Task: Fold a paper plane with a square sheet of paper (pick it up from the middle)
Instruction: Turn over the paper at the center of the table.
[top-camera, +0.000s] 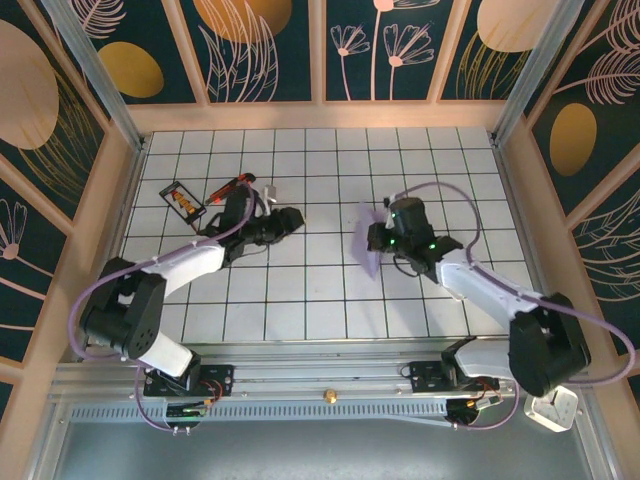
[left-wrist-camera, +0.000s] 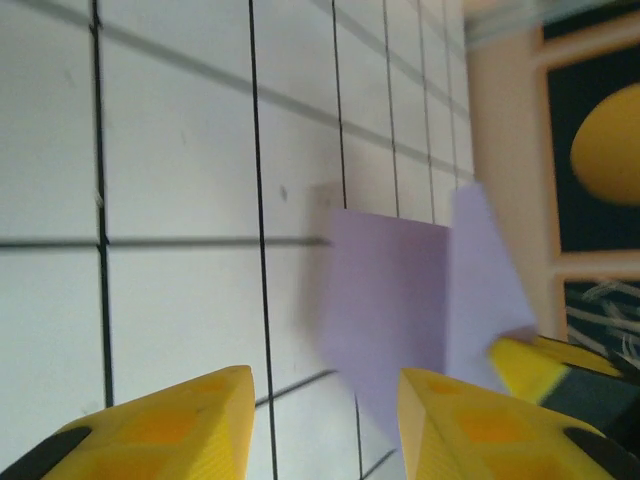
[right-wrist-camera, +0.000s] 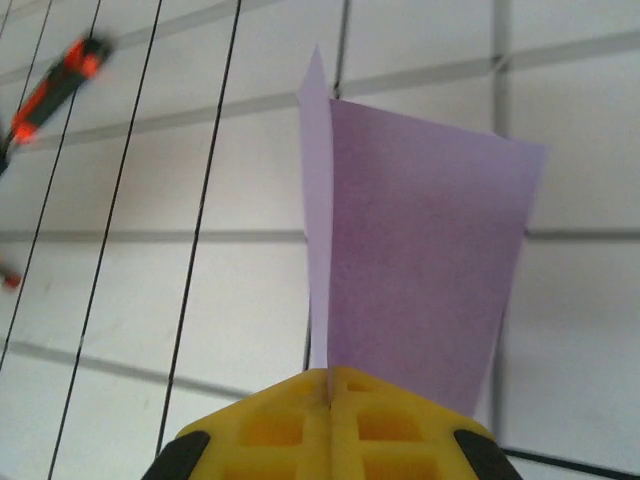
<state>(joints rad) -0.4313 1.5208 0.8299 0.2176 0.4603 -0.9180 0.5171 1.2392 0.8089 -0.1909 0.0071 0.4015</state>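
Nearby: two arm bases sit on a metal rail (top-camera: 330, 378) at the near edge of the table (top-camera: 300, 300).
Left arm: it goes from the near left corner up toward the middle of the table.
Left gripper (top-camera: 292, 218): let go and holding nothing. In the left wrist view its yellow fingers (left-wrist-camera: 170, 430) stand apart with table and part of the paper seen between them. It points at the paper but does not touch it.
Right arm: it goes from the near right corner up and in toward the middle.
Right gripper (top-camera: 378, 238): pinched tight on the paper. In the right wrist view the two yellow fingers (right-wrist-camera: 270, 420) press together with the paper's edge squeezed between them.
Paper (top-camera: 366, 252): pale purple and folded in two. It is just right of the middle of the table, between the two grippers, at the tip of the right gripper. The two flaps meet at a crease and spread a little, like an open book. It sticks out straight from the fingers. One cannot tell if it touches the table.
Knife (top-camera: 228, 186): red-orange and black, lying flat on the table at the far left, past the left gripper.
Card (top-camera: 183, 199): small, with a black frame, lying just left of the knife.
Walls (top-camera: 270, 50): dark, with gold and pink plants, at the far edge.
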